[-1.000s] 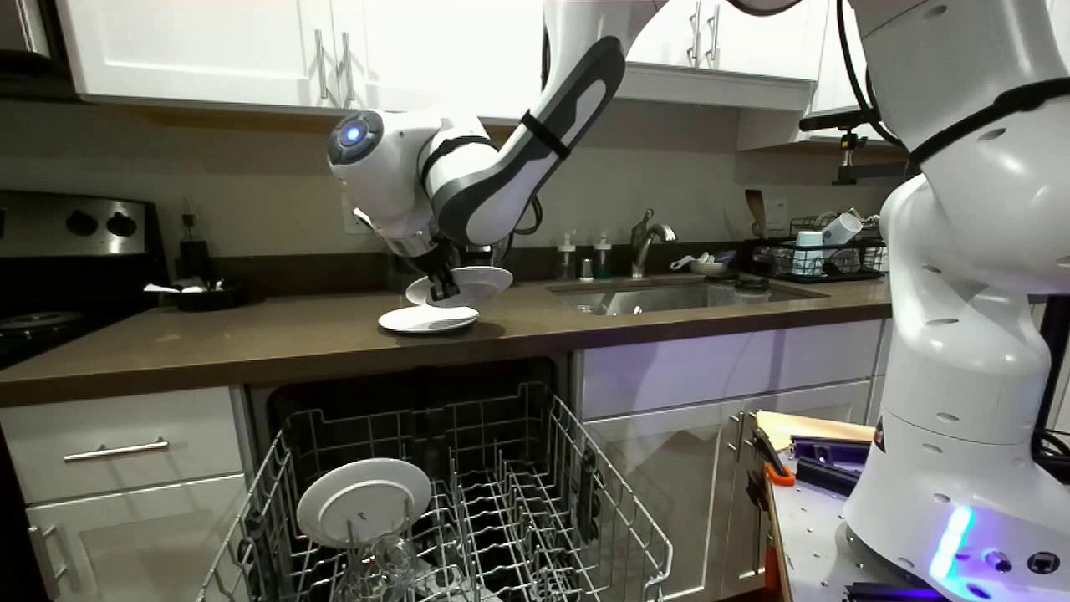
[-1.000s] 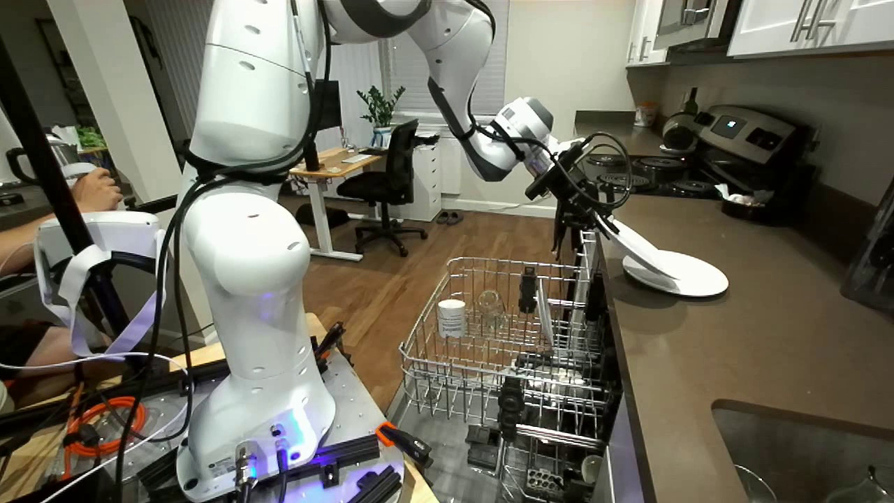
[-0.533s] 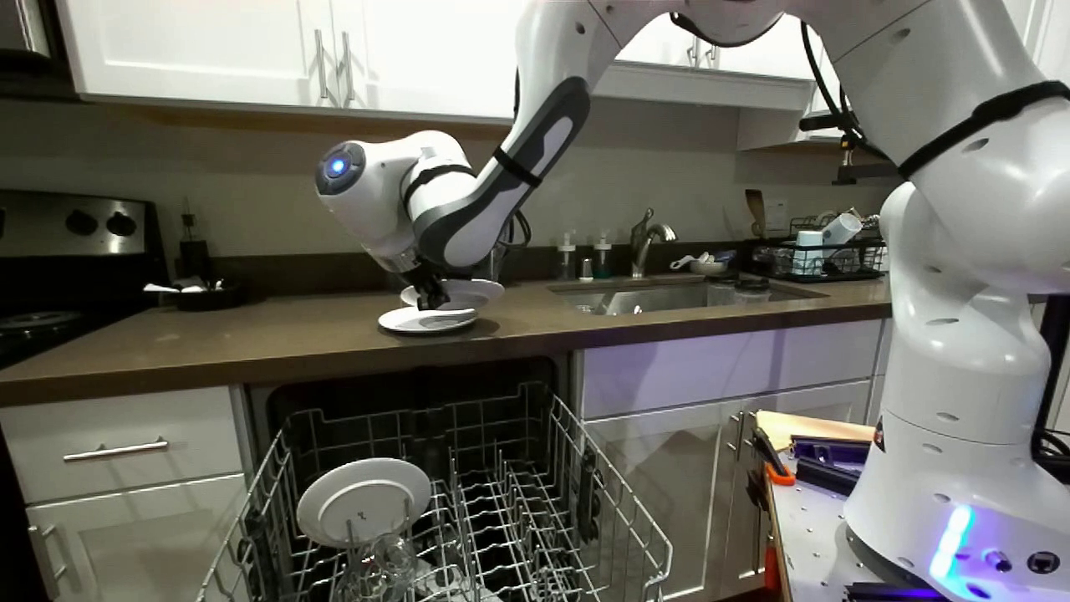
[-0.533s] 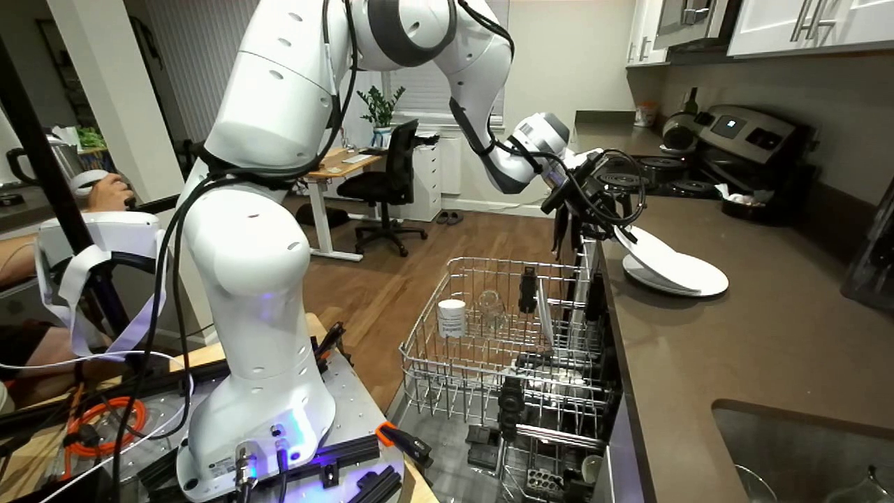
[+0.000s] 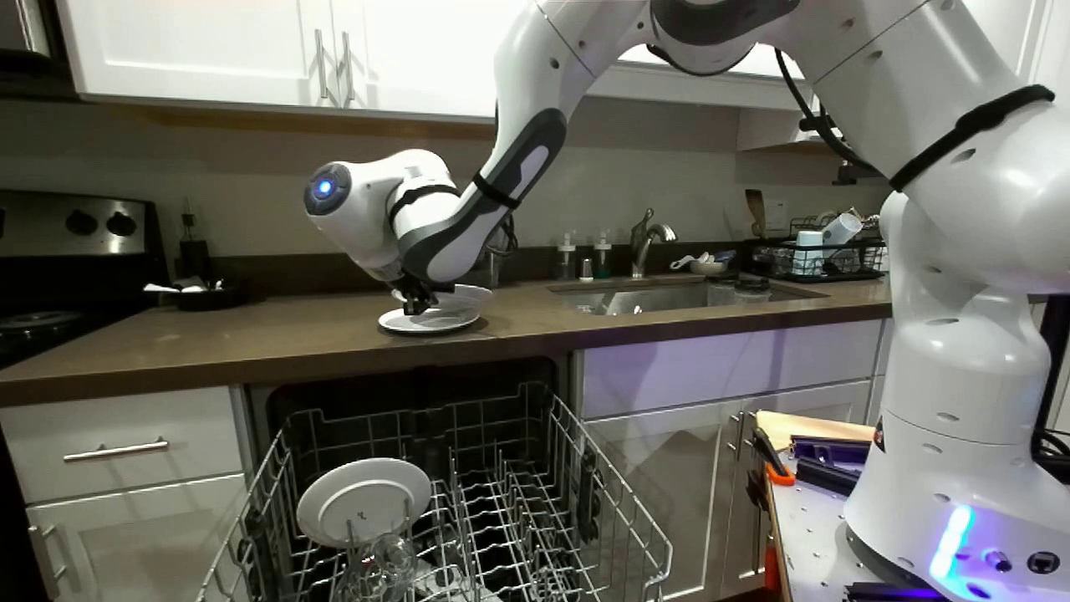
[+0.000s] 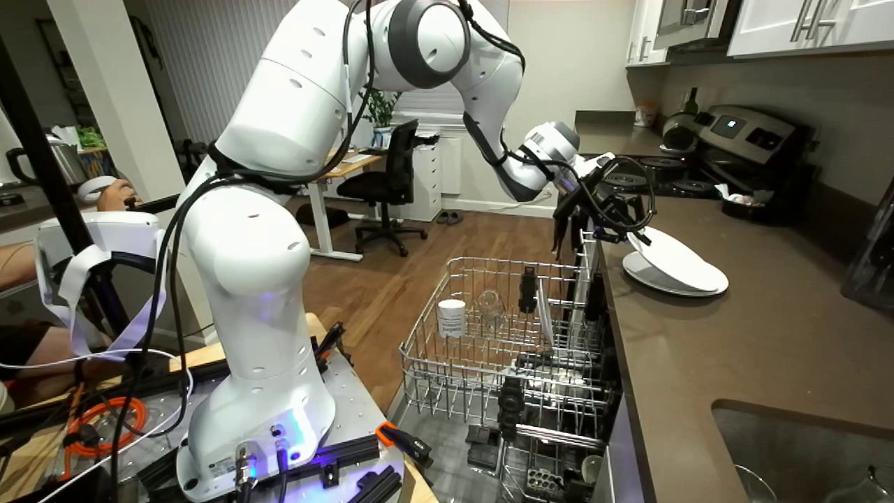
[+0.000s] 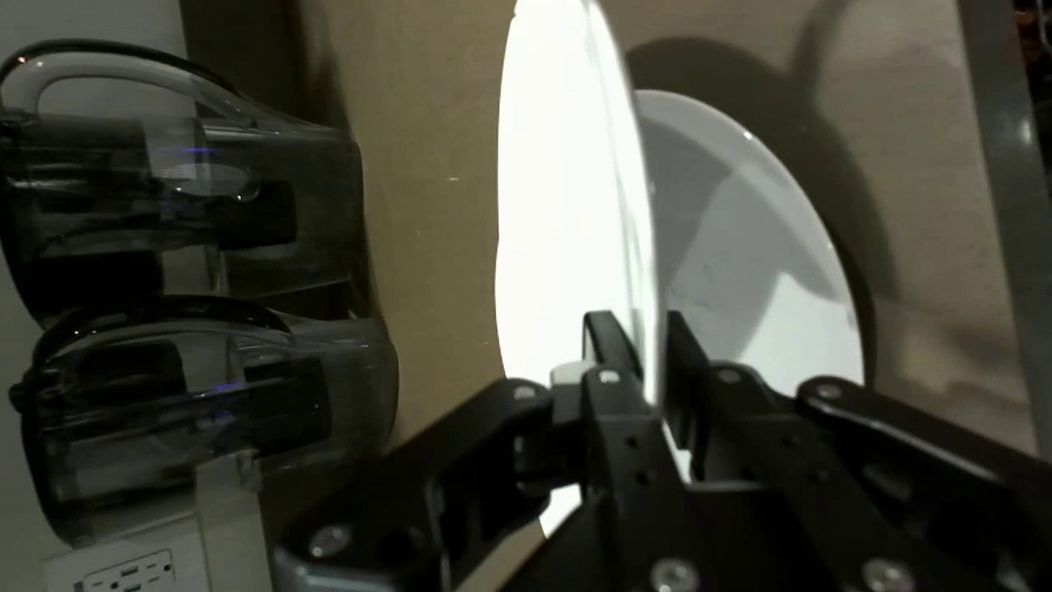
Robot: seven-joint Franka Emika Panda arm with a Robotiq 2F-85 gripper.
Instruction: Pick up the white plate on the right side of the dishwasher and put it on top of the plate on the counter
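Observation:
My gripper is shut on the near rim of a white plate. In an exterior view the held plate is tilted, its gripped side raised and its far side low. Its far edge overlaps the white plate lying on the counter; I cannot tell whether they touch. In the wrist view the counter plate shows on the right, partly shadowed and partly hidden by the held plate. In an exterior view the gripper hides part of the held plate, just above the counter plate.
The open dishwasher rack below the counter holds another white plate, glasses and a white cup. Two clear pitchers stand by the wall. The sink is along the counter from the plates.
My gripper has moved down and over toward the counter plate with the held plate. The held plate is lower, lies flatter and covers more of the counter plate.

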